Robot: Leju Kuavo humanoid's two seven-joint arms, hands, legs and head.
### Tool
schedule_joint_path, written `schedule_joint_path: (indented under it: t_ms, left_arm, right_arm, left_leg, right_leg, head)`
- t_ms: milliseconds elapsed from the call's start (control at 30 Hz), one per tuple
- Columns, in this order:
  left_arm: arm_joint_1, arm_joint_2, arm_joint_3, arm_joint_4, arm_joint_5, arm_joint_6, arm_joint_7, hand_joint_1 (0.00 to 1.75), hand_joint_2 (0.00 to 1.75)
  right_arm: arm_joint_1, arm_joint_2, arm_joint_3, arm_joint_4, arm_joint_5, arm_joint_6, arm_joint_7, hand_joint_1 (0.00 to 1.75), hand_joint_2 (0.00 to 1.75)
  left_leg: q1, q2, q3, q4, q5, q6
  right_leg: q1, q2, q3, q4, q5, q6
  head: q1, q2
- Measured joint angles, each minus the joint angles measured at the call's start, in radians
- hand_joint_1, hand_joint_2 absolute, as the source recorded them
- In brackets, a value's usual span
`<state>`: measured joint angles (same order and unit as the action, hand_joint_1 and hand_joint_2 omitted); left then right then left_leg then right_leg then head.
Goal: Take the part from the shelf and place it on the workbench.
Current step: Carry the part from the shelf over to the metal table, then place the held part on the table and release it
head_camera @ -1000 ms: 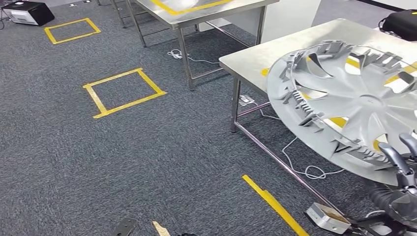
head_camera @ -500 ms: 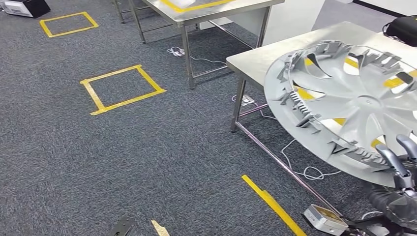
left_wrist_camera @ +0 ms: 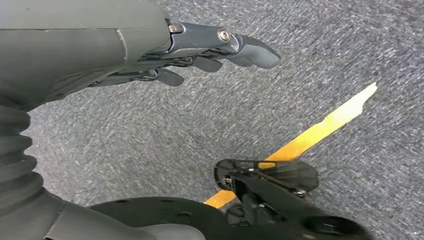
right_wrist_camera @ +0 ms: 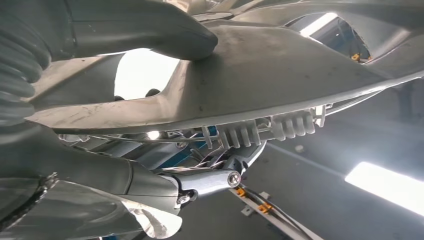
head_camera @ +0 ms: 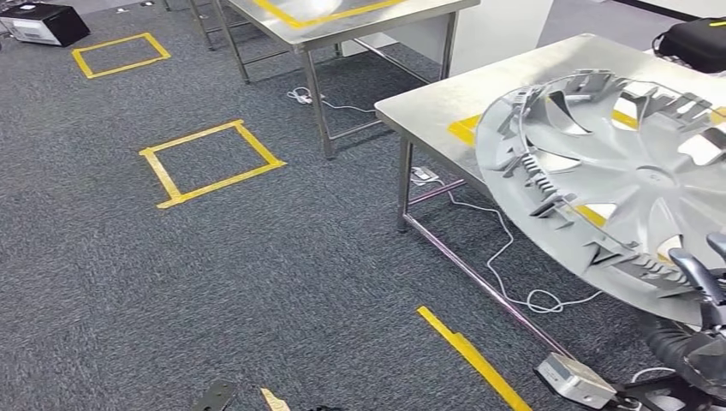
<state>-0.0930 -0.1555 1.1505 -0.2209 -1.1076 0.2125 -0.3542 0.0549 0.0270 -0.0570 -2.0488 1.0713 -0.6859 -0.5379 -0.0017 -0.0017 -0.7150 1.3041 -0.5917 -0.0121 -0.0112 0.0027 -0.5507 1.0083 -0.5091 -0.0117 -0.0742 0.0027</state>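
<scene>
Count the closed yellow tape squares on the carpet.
2: the near square lies mid-floor, left of the workbench; the far square lies at upper left by a black box. Others may lie out of frame.

The wheel cover is cut off at the 3 o'clock edge of the head view, hiding much of the workbench and most of the right hand gripping its rim.

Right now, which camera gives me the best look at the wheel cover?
The head view: the wheel cover shows almost whole, above the workbench. The right wrist view catches its rim up close in the right robot hand.
</scene>
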Motion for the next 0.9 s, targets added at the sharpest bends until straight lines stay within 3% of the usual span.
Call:
schedule_joint_path:
  t_ms: [33,67,100,167,200,333,400,467,500,533,600,633,667,700,833,900]
  left_arm:
    - [0.001,0.0,0.0,0.0,0.0,0.0,0.0,0.0,1.75]
    - [0.001,0.0,0.0,0.0,0.001,0.0,0.0,0.0,1.75]
    - [0.001,0.0,0.0,0.0,0.001,0.0,0.0,0.0,1.75]
    - [0.0,0.003,0.001,0.0,0.001,0.0,0.0,0.0,1.75]
    - [0.0,0.004,0.001,0.0,0.001,0.0,0.0,0.0,1.75]
    - [0.002,0.004,0.001,0.0,0.001,0.0,0.0,0.0,1.75]
    - [0.0,0.004,0.001,0.0,0.001,0.0,0.0,0.0,1.75]
    - [-0.001,0.003,0.002,0.0,0.001,0.0,0.0,0.0,1.75]
    - [0.0,0.001,0.002,0.0,0.001,0.0,0.0,0.0,1.75]
    - [0.001,0.0,0.002,0.0,0.001,-0.001,0.0,0.0,1.75]
    - [0.002,-0.002,0.002,0.0,0.001,-0.001,0.0,0.0,1.75]
    - [0.002,-0.002,0.002,0.0,0.001,-0.002,0.0,0.0,1.75]
    - [0.001,-0.002,0.002,0.0,0.001,-0.002,0.0,0.0,1.75]
    - [0.0,-0.002,0.003,0.0,0.001,-0.002,0.0,0.0,1.75]
    - [-0.002,-0.002,0.008,0.0,0.001,0.0,0.001,0.0,1.75]
    - [-0.004,-0.002,0.009,0.0,0.001,0.008,0.004,0.0,1.75]
  right_arm:
    - [0.002,0.0,0.0,0.0,0.0,0.0,0.0,1.75,1.75]
    - [0.004,0.0,0.0,-0.001,0.0,0.0,0.0,1.75,1.75]
    - [0.005,-0.001,0.0,-0.001,0.0,0.0,0.0,1.75,1.75]
    - [0.006,-0.001,0.0,-0.002,-0.001,0.0,0.0,1.75,1.75]
    - [0.006,-0.001,0.0,-0.002,-0.001,0.0,0.0,1.75,1.75]
    - [0.01,-0.004,0.0,-0.006,-0.001,0.0,0.001,1.75,1.75]
    - [0.009,-0.007,0.0,-0.007,-0.001,-0.001,0.0,1.75,1.75]
    - [0.008,-0.007,0.002,-0.007,-0.001,-0.001,0.0,1.75,1.75]
    - [0.009,-0.009,0.003,-0.007,-0.001,-0.001,0.002,1.75,1.75]
    - [0.011,-0.01,0.004,-0.007,-0.001,-0.001,0.006,1.75,1.75]
    - [0.013,-0.015,0.004,-0.007,0.0,-0.001,0.014,1.75,1.75]
    - [0.013,-0.017,0.004,-0.006,0.001,-0.001,0.017,1.75,1.75]
    - [0.012,-0.019,0.005,-0.007,0.001,-0.001,0.017,1.75,1.75]
    - [0.012,-0.02,0.006,-0.007,0.002,-0.001,0.017,1.75,1.75]
    - [0.015,-0.022,0.007,-0.009,0.003,-0.001,0.019,1.75,1.75]
    - [0.015,-0.023,0.007,-0.01,0.002,-0.001,0.021,1.75,1.75]
  left_leg:
    - [0.0,0.0,-0.001,-0.009,0.02,0.004]
    - [-0.002,0.0,0.016,-0.055,0.056,0.01]
    - [-0.005,0.0,0.044,-0.126,0.097,0.019]
    - [-0.013,0.0,0.096,-0.244,0.141,0.037]
    - [-0.017,0.0,0.108,-0.274,0.144,0.043]
    - [-0.014,-0.001,0.132,-0.309,0.136,0.052]
    - [-0.01,-0.002,0.146,-0.318,0.134,0.056]
    - [-0.011,-0.002,0.15,-0.318,0.128,0.058]
    - [-0.011,-0.002,0.153,-0.317,0.124,0.057]
    - [-0.011,-0.002,0.159,-0.317,0.119,0.056]
    - [-0.01,-0.002,0.177,-0.316,0.106,0.052]
    - [-0.01,-0.002,0.186,-0.316,0.098,0.048]
    - [-0.011,-0.002,0.191,-0.314,0.092,0.043]
    - [-0.012,-0.001,0.192,-0.312,0.086,0.037]
    - [-0.012,0.0,0.194,-0.29,0.071,0.018]
    - [-0.008,0.0,0.152,-0.207,0.042,0.007]
  right_leg:
    - [0.001,0.002,0.005,0.0,-0.004,0.0]
    - [0.003,0.003,0.01,0.0,-0.008,0.001]
    - [0.003,0.005,0.016,-0.001,-0.012,0.002]
    - [0.005,0.006,0.023,-0.002,-0.02,0.009]
    - [0.005,0.006,0.024,-0.004,-0.021,0.013]
    - [0.002,0.003,0.022,0.017,-0.022,0.034]
    - [0.002,0.003,-0.022,0.094,-0.065,0.04]
    - [0.001,0.003,-0.101,0.216,-0.111,0.046]
    - [0.001,0.003,-0.133,0.256,-0.115,0.049]
    - [0.001,0.002,-0.148,0.258,-0.097,0.051]
    - [-0.001,0.0,-0.122,0.157,-0.009,0.051]
    - [-0.001,-0.002,-0.1,0.096,0.024,0.051]
    - [0.0,-0.005,-0.08,0.044,0.038,0.047]
    - [0.002,-0.006,-0.068,0.017,0.041,0.04]
    - [0.002,-0.005,-0.048,0.003,0.035,0.01]
    - [0.0,-0.006,-0.037,0.002,0.032,0.002]
  head:
    - [0.0,0.0]
    - [0.0,0.0]
    - [0.0,0.0]
    - [0.001,0.0]
    - [0.002,0.0]
    - [0.003,0.0]
    - [0.006,0.0]
    - [0.007,0.0]
    - [0.007,0.0]
    - [0.007,0.0]
    - [0.008,0.0]
    - [0.008,0.0]
    - [0.009,0.0]
    - [0.01,0.0]
    - [0.008,0.0]
    - [0.007,0.0]
